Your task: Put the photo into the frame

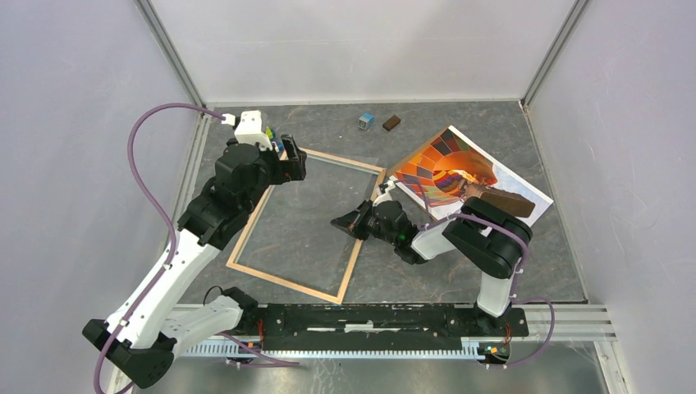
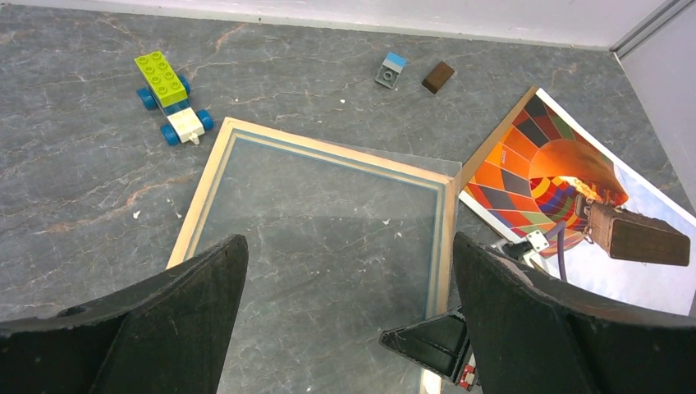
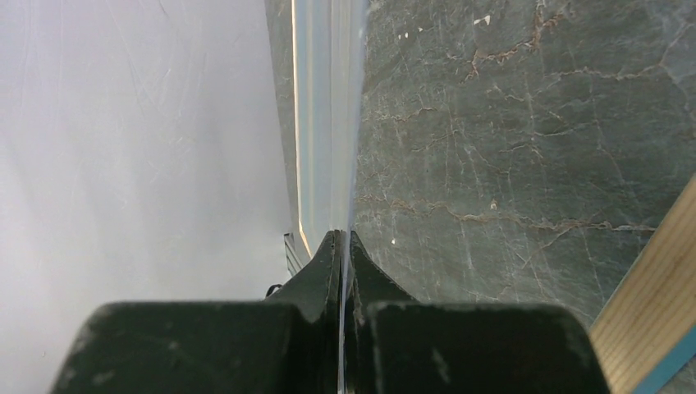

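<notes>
Toy car (image 2: 172, 97): we see green bricks, blue wheels.
Blue brick (image 2: 391, 71): we see it beside brown brick (image 2: 438, 77).

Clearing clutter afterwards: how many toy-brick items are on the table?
3: a wheeled brick car beyond the frame's far left corner, a blue-grey brick and a brown brick near the far wall. Others may be hidden.

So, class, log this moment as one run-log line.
left fingers open above light wooden rectangular frame | right fingers shut on thin clear pane | orange balloon-pattern paper photo beside frame
</notes>
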Tool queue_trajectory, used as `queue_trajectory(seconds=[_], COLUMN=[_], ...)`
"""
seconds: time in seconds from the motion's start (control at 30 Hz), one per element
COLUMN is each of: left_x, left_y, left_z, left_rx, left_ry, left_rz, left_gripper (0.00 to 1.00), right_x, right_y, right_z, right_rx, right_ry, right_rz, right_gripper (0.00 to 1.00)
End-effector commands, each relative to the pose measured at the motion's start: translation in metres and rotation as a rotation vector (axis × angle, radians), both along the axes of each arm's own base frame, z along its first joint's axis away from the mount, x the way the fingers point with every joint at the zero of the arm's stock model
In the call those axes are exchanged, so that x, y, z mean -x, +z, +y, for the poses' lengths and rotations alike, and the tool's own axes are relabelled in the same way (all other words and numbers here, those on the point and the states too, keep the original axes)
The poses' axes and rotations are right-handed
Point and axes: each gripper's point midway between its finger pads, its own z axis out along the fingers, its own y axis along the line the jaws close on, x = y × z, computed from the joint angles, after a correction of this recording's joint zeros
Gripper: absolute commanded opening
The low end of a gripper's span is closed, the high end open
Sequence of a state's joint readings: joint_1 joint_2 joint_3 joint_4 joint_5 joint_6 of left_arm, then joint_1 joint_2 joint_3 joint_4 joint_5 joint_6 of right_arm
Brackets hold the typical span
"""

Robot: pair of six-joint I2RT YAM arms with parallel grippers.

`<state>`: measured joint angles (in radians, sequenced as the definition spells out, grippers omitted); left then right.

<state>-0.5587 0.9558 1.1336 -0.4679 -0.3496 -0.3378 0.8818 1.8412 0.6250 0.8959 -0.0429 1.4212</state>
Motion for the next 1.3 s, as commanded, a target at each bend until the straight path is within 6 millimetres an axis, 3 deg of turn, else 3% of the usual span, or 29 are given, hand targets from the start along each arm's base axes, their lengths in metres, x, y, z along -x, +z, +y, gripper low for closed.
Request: queue_trajectory(seconds=[0.0,0.4,1.27], left_x=[-0.004,-0.005,-0.005], left_y=[0.006,0.005,0.004], left_z=[-0.002,-0.003,-0.004], left_rx=[-0.021,-0.021,-0.018], left_ry=[-0.012,-0.014,-0.02], left_rz=[-0.039,-0.035,-0.032], left_gripper=[1.0,1.0,1.0], right_x=[0.0,0.002,-0.005], right_y=[0.013,0.012,0.001], right_z=[0.004,0.014,-0.006], right_rx=[-0.053,-0.074,0.0], right_ry=[0.01,0.078,-0.01], right_rz=[-0.028,-0.014,-0.018], right_gripper=[0.0,0.0,0.0])
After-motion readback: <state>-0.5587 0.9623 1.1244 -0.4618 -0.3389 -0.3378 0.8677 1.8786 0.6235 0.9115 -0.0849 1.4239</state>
